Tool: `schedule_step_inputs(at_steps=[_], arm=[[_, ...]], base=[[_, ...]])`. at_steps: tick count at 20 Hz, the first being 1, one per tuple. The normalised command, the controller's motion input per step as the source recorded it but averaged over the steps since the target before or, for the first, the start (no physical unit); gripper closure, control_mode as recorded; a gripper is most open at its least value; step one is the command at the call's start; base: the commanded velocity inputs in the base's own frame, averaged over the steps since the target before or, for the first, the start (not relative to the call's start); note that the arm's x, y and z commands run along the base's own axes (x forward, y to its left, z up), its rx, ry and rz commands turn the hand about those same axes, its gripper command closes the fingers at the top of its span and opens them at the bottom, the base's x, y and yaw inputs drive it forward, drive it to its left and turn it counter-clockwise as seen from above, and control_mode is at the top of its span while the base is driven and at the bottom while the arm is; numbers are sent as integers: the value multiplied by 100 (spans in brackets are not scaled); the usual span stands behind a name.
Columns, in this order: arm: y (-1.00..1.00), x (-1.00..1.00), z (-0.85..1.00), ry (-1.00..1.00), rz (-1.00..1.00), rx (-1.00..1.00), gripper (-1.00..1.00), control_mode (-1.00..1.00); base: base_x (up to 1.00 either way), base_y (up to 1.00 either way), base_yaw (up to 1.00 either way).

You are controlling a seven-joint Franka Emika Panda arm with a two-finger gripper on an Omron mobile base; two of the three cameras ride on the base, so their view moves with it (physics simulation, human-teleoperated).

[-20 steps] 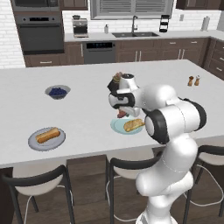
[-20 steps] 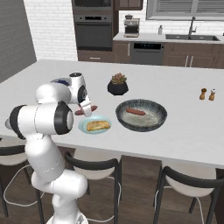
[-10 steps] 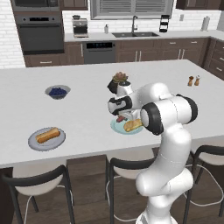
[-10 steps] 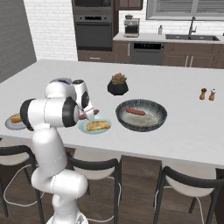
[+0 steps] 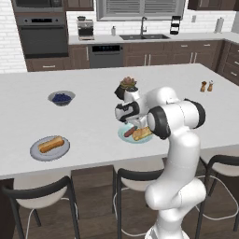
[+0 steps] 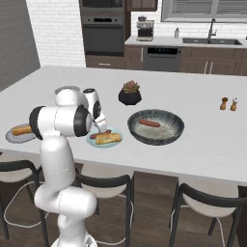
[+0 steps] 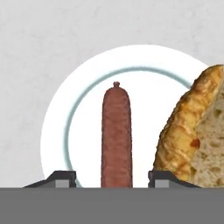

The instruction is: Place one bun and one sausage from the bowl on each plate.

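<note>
Over the teal plate (image 7: 57,131) the pincer (image 7: 109,181) has been opened a second ago; its tips now stand apart on either side of a sausage (image 7: 116,135), which lies flat on the plate and appears released rather than clamped. A bun (image 7: 194,131) lies just beside it on the same plate, so this plate is judged complete.

On the grey plate (image 5: 37,153), well apart to the robot's left, a bun (image 5: 51,144) is seen; no sausage lies there. One sausage (image 6: 149,123) is left in the bowl (image 6: 166,137).

Around the bowl stand a potted plant (image 6: 130,93), two shakers (image 6: 229,103) and, farther off, a bowl of berries (image 5: 61,98). Nothing on the surface (image 5: 93,121) blocks the way; the hand must only be lifted clear of the bun.
</note>
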Motion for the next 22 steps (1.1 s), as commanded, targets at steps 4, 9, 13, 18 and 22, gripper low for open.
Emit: schedule_step_inputs(at_steps=[4, 9, 13, 18, 22], arm=[[-17, 10, 6, -1, 0, 0, -100, -100], [-84, -62, 90, -25, 2, 3, -100, -100], [-98, -80, 100, -41, 1, 0, -100, -100], [-100, -20, 75, -15, -5, 8, -100, -100], [-100, 39, 70, 13, -2, 35, -100, -100]], base=[[0, 0, 0], [0, 0, 0], [0, 0, 0], [0, 0, 0], [0, 0, 0]])
